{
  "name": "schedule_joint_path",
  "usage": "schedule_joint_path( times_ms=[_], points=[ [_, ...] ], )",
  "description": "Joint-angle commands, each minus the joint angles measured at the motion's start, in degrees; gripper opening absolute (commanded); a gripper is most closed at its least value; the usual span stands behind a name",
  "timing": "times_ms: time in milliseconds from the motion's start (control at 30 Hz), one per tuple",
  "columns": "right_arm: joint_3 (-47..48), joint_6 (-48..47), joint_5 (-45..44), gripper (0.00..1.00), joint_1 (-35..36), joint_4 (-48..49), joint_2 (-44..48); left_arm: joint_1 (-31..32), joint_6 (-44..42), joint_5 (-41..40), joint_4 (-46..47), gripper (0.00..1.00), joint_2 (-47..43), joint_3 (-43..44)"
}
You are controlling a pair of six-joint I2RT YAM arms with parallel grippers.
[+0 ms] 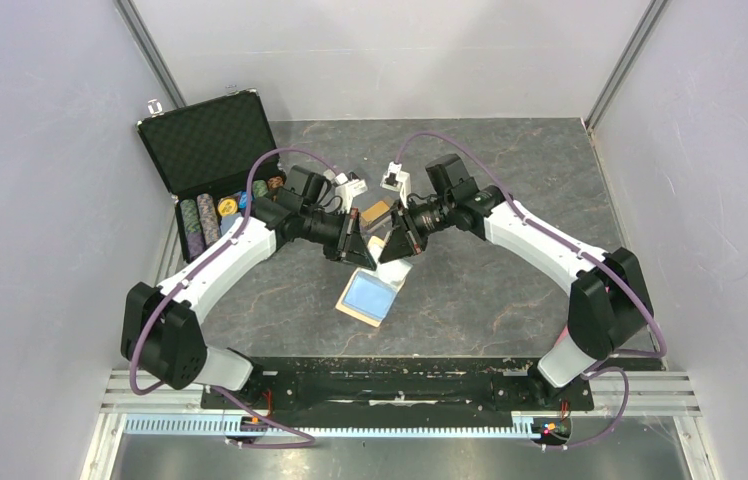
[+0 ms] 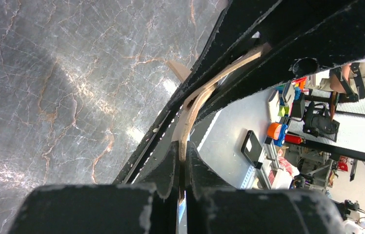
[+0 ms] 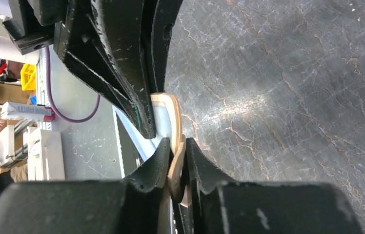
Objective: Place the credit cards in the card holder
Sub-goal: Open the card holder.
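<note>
Black left pincer (image 2: 183, 153) and right pincer (image 3: 176, 148) each clamped an edge of the tan, blue-lined leather-like card holder (image 1: 368, 297), mid-frame overhead. We judged it light and floppy, best gripped by its rims.

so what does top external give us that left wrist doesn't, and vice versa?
Top external only: the open black case with poker chips at rear left, and the blue lining of the card holder, which is open on the near side of the two grippers. Left wrist only: a close-up of the left gripper shut on the holder's tan edge, plus room clutter beyond the table. Both: the card holder, the right gripper meeting the left, and the dark marbled table. An orange-gold card is visible just behind the grippers in top external.
</note>
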State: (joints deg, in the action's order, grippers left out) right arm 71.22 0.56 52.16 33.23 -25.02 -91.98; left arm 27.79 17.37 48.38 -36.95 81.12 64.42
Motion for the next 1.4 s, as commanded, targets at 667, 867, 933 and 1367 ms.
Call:
schedule_joint_path(
  times_ms=[667, 867, 933, 1367],
  points=[
    [2.65, -8.99, 8.16, 0.06, 0.34, -5.57, -0.80, 0.93, -5.83, 2.35, 0.78, 0.12, -3.59, 2.56],
    [2.27, -8.12, 7.95, 0.00, 0.31, -5.25, -1.04, 0.89, -2.25, -11.83, 1.74, 0.35, -5.78, 2.79],
    [2.15, -6.62, 6.56, 0.00, 0.04, -4.37, -1.24, 0.87, -0.96, -16.88, 2.94, 0.49, -7.52, 2.63],
    [-18.02, 23.94, -3.65, 0.00, -14.77, 26.91, 6.09, -0.85, 12.20, -20.76, 27.02, 1.00, -16.09, -6.23]
  ],
)
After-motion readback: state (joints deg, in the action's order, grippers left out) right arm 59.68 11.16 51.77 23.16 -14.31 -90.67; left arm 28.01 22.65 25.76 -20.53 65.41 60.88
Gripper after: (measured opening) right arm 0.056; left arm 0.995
